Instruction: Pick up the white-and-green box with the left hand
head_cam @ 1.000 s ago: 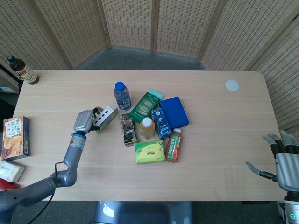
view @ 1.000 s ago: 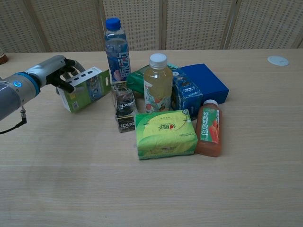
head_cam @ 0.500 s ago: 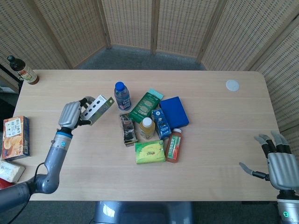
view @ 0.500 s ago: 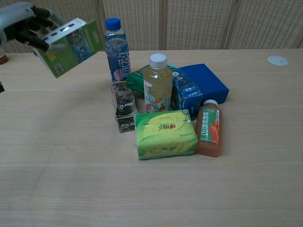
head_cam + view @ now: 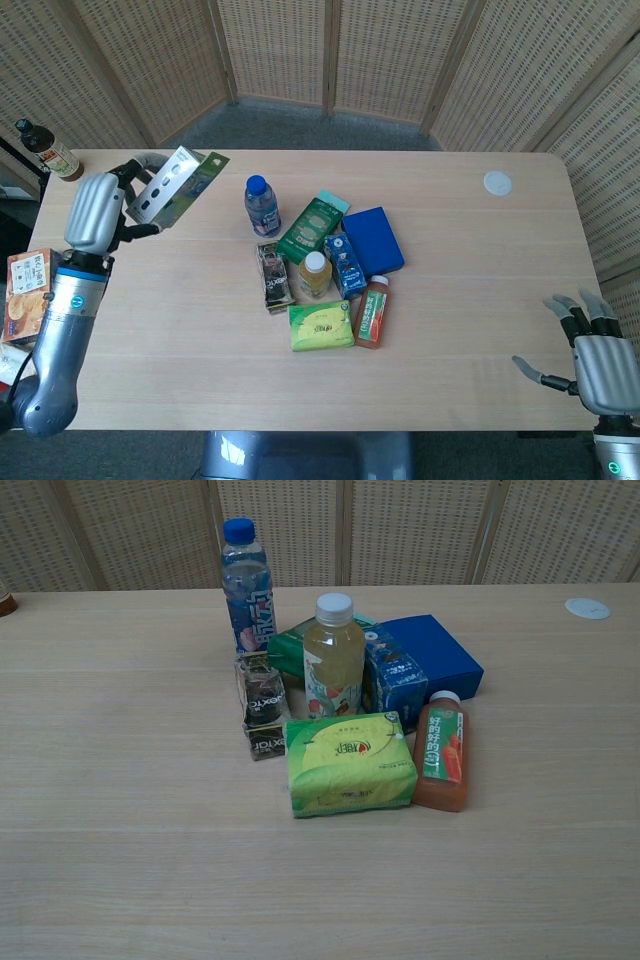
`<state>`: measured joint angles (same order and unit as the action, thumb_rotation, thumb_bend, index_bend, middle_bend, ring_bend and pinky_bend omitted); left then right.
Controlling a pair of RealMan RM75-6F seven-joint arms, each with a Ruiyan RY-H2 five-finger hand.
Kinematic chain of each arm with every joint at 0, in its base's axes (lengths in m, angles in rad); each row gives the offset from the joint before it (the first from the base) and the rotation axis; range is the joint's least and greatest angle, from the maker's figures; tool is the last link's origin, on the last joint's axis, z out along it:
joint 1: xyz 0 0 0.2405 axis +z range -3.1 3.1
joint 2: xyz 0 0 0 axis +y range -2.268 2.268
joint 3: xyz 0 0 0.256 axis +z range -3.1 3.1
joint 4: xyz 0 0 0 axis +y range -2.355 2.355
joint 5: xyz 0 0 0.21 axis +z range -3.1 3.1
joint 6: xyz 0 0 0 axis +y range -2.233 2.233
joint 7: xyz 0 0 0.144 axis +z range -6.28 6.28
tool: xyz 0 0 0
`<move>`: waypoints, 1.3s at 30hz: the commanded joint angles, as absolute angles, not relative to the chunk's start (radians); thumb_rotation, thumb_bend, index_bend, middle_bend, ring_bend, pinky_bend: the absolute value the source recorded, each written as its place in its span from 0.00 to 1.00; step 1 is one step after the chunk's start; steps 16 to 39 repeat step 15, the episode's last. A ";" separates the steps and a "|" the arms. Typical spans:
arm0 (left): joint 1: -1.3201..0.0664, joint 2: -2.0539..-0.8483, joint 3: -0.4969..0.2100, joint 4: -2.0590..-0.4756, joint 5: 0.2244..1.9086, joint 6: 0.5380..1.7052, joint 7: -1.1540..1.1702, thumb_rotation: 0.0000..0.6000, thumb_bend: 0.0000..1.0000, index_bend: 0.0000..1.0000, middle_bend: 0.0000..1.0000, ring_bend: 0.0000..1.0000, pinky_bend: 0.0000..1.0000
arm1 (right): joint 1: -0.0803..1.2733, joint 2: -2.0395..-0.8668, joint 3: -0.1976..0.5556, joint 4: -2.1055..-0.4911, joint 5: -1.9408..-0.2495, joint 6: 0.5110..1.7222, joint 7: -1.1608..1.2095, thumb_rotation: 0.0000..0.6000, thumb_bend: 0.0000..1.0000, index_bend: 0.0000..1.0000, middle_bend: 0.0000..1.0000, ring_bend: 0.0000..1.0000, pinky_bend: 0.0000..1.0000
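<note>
The fingers (image 5: 128, 170) of the left hand (image 5: 95, 210) are wrapped around one end of the white-and-green rectangular cardboard box (image 5: 178, 185), which is held tilted in the air above the left part of the light wooden table (image 5: 460, 260), well apart from the other goods. The chest view shows neither this hand nor the box.

At the table's middle sits a cluster: a clear plastic water bottle with a blue cap (image 5: 261, 205), a dark green flat packet (image 5: 310, 229), a blue rectangular box (image 5: 373, 240), a small blue carton (image 5: 344, 264), a pale yellow juice bottle with a white cap (image 5: 315, 275), a dark glossy pack (image 5: 272, 277), a bright green tissue pack (image 5: 321, 325) and an orange-red drink bottle (image 5: 372, 312).

The right hand (image 5: 598, 357) hangs off the table's right front corner, fingers spread and holding nothing.
</note>
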<state>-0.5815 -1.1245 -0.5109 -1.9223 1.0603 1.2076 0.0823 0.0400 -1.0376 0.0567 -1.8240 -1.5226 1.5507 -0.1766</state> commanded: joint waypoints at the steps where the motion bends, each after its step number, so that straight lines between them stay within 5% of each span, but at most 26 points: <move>1: -0.587 -1.106 -0.523 -1.959 1.032 1.225 0.104 1.00 0.41 0.49 0.50 0.47 0.69 | 0.029 -1.036 0.051 -1.812 -1.533 1.564 -0.155 0.45 0.17 0.20 0.21 0.04 0.00; 39: -0.592 -1.086 -0.497 -1.988 1.020 1.260 0.111 1.00 0.40 0.49 0.50 0.47 0.69 | 0.015 -1.046 0.044 -1.785 -1.547 1.573 -0.132 0.46 0.17 0.19 0.21 0.04 0.00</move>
